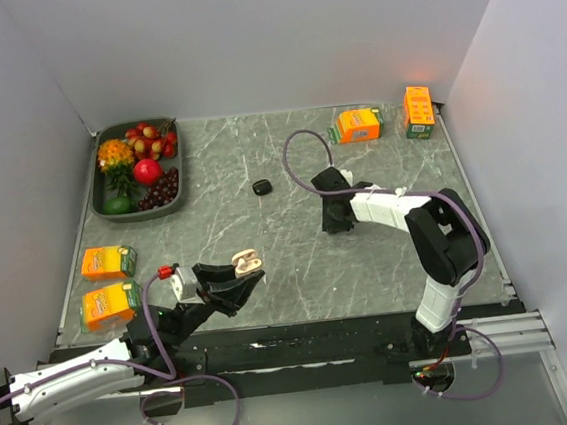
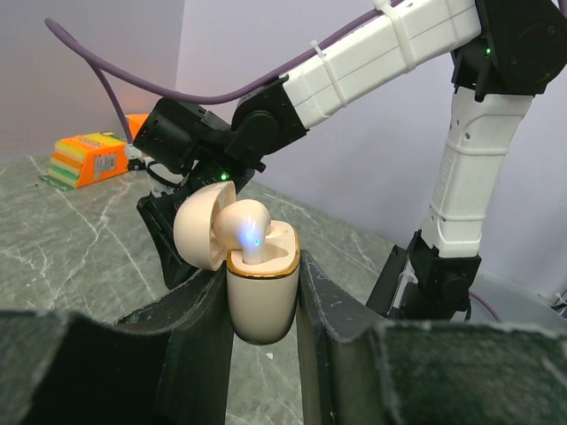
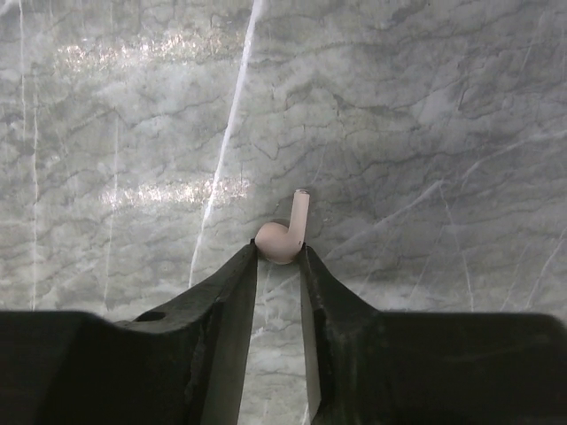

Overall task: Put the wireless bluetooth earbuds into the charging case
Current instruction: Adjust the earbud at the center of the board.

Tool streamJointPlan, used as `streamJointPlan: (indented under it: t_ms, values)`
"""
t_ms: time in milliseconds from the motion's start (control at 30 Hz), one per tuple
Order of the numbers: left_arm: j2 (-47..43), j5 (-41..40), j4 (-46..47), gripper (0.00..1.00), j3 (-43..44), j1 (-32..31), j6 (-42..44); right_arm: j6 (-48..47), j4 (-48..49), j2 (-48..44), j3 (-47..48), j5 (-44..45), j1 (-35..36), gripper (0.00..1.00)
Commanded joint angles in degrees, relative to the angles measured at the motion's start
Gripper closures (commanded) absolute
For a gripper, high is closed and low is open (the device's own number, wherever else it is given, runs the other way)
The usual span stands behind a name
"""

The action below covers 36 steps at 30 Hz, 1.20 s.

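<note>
The right hand (image 3: 277,261) is pinching a beige earbud (image 3: 282,235) by its rounded head alone, at the very fingertips in the middle of the right wrist view, stem pointing toward the top of the frame. So shallow a grip is risking the earbud squirting out or twisting, leaving the stem meeting its socket crooked. The left hand (image 2: 263,266) is clamping the charging case (image 2: 261,305), lid hinged open, low and left of centre in the overhead view. A seated earbud (image 2: 246,226) is glowing blue in one socket; the other seems to be lying empty. At upper left a tray (image 1: 143,215) is holding fruit (image 1: 147,170).
</note>
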Motion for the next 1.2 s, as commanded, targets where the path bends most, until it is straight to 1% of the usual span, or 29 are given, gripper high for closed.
streamJointPlan:
  t_ms: [0, 167, 200, 233, 267, 300, 333, 400, 467, 567, 633, 700, 733, 767, 833, 900, 967, 1033, 1067, 1100, 1133, 1167]
  values:
    - [-0.1, 0.1, 1.4, 0.99, 2.2, -0.3, -0.3, 0.8, 0.8, 1.5, 2.3, 1.3, 0.4, 0.73]
    - [-0.1, 0.1, 1.5, 0.99, 2.1, -0.3, -0.3, -0.4, -0.2, -0.7, 1.5, 1.7, 0.4, 0.82]
    - [0.0, 0.1, 1.5, 0.99, 2.1, -0.3, -0.4, -0.5, -0.6, -2.2, 1.4, 1.6, 0.4, 0.86]
    - [-0.1, 0.2, 1.5, 0.99, 2.1, -0.3, -0.4, -0.8, -1.0, -3.1, 1.2, 1.2, 0.4, 0.88]
    - [0.0, 0.2, 1.5, 0.99, 2.2, -0.3, -0.3, -0.9, -1.4, -5.1, 1.2, -0.4, 0.4, 0.9]
    - [0.0, 0.1, 1.6, 0.99, 2.2, -0.3, -0.2, -1.2, -3.0, -6.0, 1.4, -1.9, 0.4, 0.96]
    - [-0.1, -0.1, 1.3, 0.99, 2.3, -0.3, -0.2, -1.4, -3.9, -7.0, 2.4, -3.3, 0.3, 0.99]
    - [-0.3, -0.5, 1.1, 0.98, 2.3, -0.3, 0.0, -2.2, -5.9, -11.3, 3.1, -7.6, 0.4, 1.0]
    - [-0.5, -1.1, 0.9, 0.99, 2.2, -0.3, 0.4, -2.8, -8.3, -16.0, 3.4, -9.0, 0.3, 1.0]
    - [-0.3, -1.4, 1.8, 0.99, 1.9, -0.3, 0.4, -5.1, -10.8, -19.4, 4.1, -10.5, 0.1, 1.0]
    - [0.4, -1.6, 2.1, 0.99, 1.8, -0.3, 0.5, -7.1, -11.6, -20.0, 4.4, -8.5, 0.1, 0.79]
    - [1.0, -1.2, 2.5, 0.99, 2.0, -0.3, 0.7, -9.5, -12.5, -18.6, 5.1, -6.5, -0.3, 0.62]
    - [1.2, -1.0, 2.5, 0.99, 2.1, -0.3, 0.8, -10.5, -13.0, -17.5, 6.7, -5.0, -0.5, 0.59]
    - [1.3, -0.9, 2.5, 0.99, 2.2, -0.3, 0.7, -11.2, -14.0, -14.7, 7.7, -3.2, -0.6, 0.58]
    - [1.5, -0.8, 2.5, 0.99, 2.3, -0.3, 0.5, -12.1, -14.2, -12.1, 9.2, -0.6, -1.6, 0.58]
    - [1.5, -0.5, 2.8, 0.99, 2.2, -0.3, 0.3, -11.6, -10.6, -10.3, 8.9, -0.9, -2.8, 0.62]
    - [1.4, -0.1, 3.2, 0.99, 2.0, -0.3, -0.1, -11.2, -8.5, -8.3, 9.0, -4.3, -5.4, 0.62]
    - [1.0, -0.2, 2.5, 0.99, 2.0, -0.3, -0.2, -13.1, -7.2, -6.3, 11.1, -6.2, -6.1, 0.57]
    - [0.8, -0.2, 2.2, 0.99, 2.0, -0.3, 0.0, -14.3, -7.6, -3.5, 12.3, -7.3, -6.1, 0.52]
    - [0.2, -0.2, 2.0, 0.98, 2.0, -0.3, -0.1, -17.0, -8.3, -1.8, 13.7, -8.2, -6.1, 0.49]
    - [0.0, -0.6, 1.8, 0.98, 1.9, -0.3, 0.0, -17.7, -10.0, -0.4, 15.8, -7.9, -6.2, 0.47]
    - [-0.3, -0.8, 1.8, 0.99, 1.7, -0.3, 0.1, -18.5, -9.9, 1.5, 16.2, -8.4, -6.1, 0.43]
